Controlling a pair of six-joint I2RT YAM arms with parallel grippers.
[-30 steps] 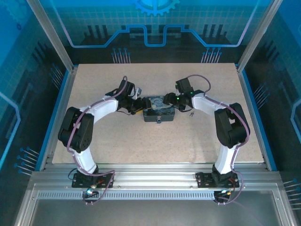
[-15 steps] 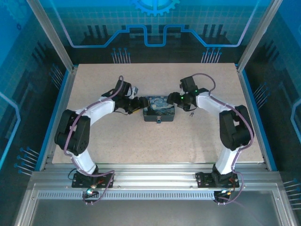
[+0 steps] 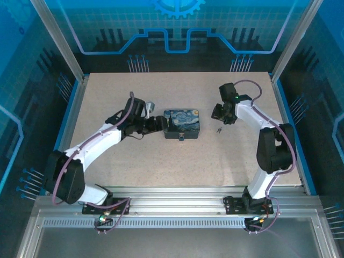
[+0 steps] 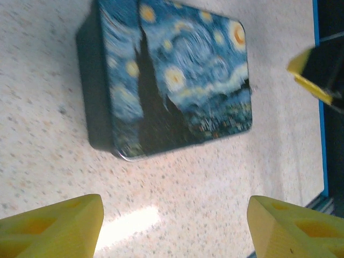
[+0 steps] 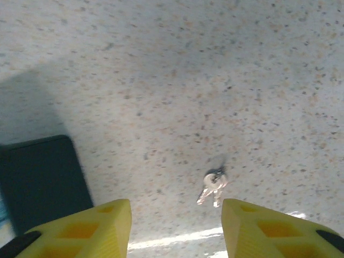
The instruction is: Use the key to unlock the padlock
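Speckled beige table (image 3: 134, 161) under me; my L arm (image 3: 91, 145) stretches in low from the near-left corner; my R arm (image 3: 269, 140) folds up along the right side.

Mid-table sits a flat tin (image 3: 183, 122), lid painted w/ a swirling blue night sky, walls dark.

My L pincer (image 3: 161, 124) lies just beside the tin's left end. On the L wrist cam the tin (image 4: 172, 80) is ahead of that pincer (image 4: 172, 231) and apart from it; the yellow fingertips (image 4: 54, 226) stand wide w/ bare tabletop between them, so it's released, gripping nothing.

My R pincer (image 3: 217, 114) hangs right of the tin, clear of it. On the R wrist cam its yellow fingertips (image 5: 274, 228) are spread too; pincer (image 5: 174, 226) released and empty; a dark corner of the tin (image 5: 37, 177) sits at the left edge.

Small dark lump at the middle of the tin's near wall, prob. the padlock (image 3: 181, 138); too small to tell if it's locked.

Smallest: the key (image 3: 219, 130), silver, flat on the table right of the tin, apart from the padlock, near my R pincer on its near side. On the R wrist cam the key (image 5: 213, 188) lies ahead of the gap between my fingertips, untouched; may be more than one on a ring, can't tell.
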